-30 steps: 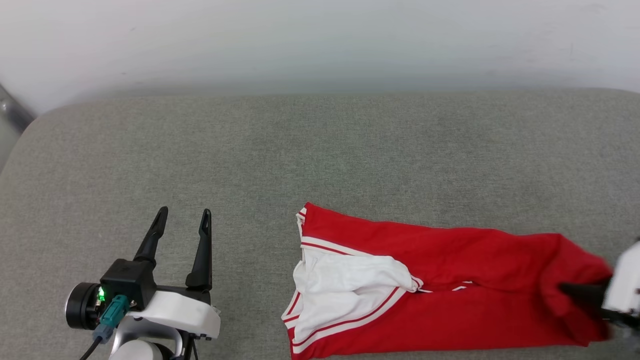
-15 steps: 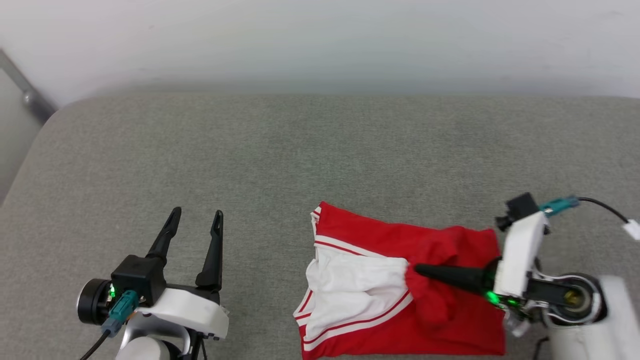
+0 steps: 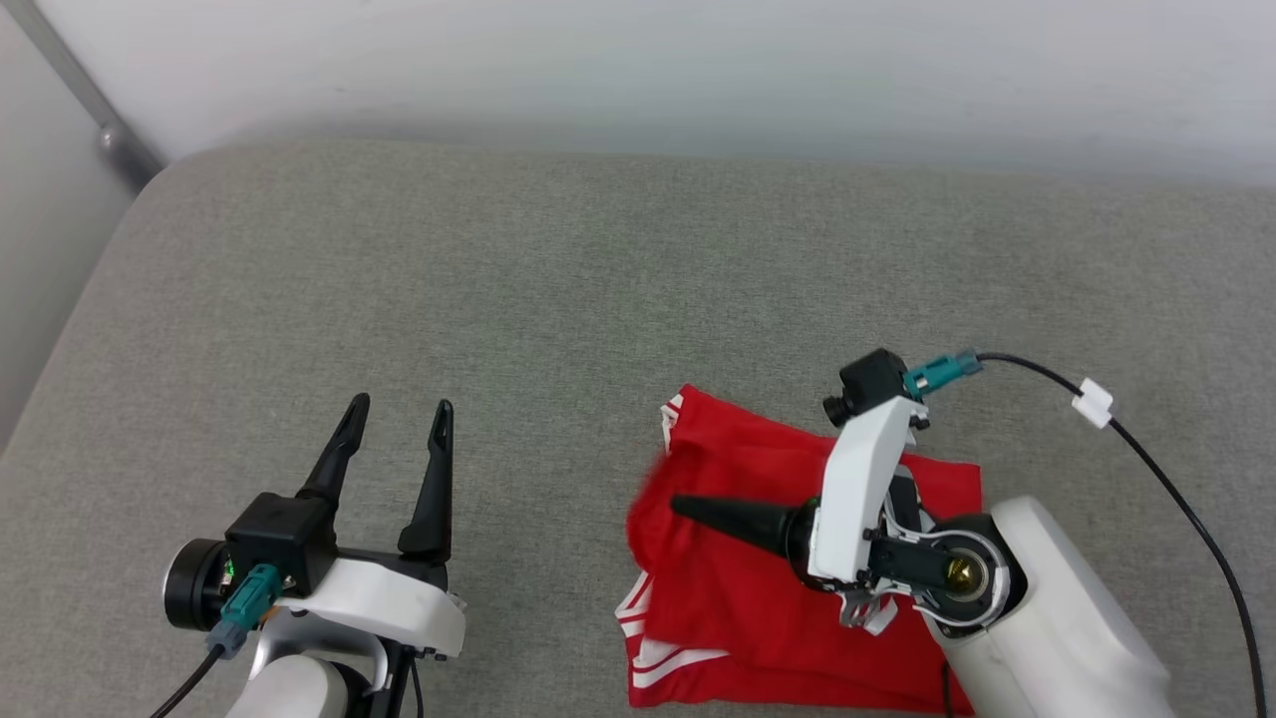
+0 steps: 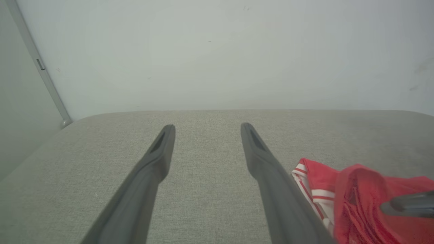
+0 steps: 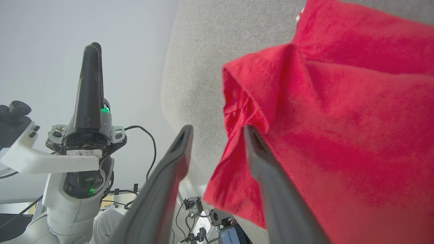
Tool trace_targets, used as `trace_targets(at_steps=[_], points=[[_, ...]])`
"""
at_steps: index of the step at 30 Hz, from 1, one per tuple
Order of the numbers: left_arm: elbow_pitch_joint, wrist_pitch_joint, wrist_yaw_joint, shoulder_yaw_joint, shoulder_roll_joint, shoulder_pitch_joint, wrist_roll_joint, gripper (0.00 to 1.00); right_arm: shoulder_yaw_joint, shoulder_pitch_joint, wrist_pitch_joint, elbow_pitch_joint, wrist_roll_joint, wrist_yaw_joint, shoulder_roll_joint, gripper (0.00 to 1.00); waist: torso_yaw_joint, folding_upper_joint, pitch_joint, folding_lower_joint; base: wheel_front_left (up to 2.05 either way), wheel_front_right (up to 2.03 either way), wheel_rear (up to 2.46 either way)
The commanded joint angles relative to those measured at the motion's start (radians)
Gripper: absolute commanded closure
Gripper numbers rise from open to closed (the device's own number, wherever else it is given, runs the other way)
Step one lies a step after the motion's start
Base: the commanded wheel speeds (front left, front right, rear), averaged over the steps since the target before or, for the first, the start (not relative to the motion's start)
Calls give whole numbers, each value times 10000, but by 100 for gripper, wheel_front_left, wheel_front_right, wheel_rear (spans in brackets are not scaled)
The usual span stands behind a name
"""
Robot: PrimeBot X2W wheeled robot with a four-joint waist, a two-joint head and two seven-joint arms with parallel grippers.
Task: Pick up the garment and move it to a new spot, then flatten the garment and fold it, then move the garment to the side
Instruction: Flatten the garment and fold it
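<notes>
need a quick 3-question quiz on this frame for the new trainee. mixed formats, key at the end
1. True or false: the left gripper is holding the garment.
2. What does the garment lie on? A) a grey cushion B) a wooden table C) a metal tray
3. Fill in: in the right wrist view, the jaws of the right gripper stand ____, with a red fold of the garment draped against one finger.

Key:
1. False. Its jaws are open and empty, off to the garment's side.
2. A.
3. Open.
</notes>
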Motion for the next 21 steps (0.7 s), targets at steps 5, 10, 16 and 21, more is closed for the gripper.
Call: trace_targets(at_steps=[5, 10, 16, 21], points=[[11, -82, 86, 44, 78, 41, 4, 0, 658, -404, -733, -724, -804, 0, -795, 0, -202, 0, -23, -1, 0, 0, 0], [103, -79, 198, 99, 140, 174, 13, 0, 1059, -416, -2839, -1557, -3157, -2, -2193, 0, -539, 0, -171, -1, 0, 0, 0], [212, -90, 282, 177, 181, 327, -72, 0, -250, 391, -5265, -1286, -6073, -2, -2862, 0, -963, 0, -465, -1, 0, 0, 0], [329, -104, 346, 242, 286, 621, -165, 0, -2030, 1539, -6881, -1587, -7378, -2, -2626, 0, -1242, 0, -844, -1, 0, 0, 0]])
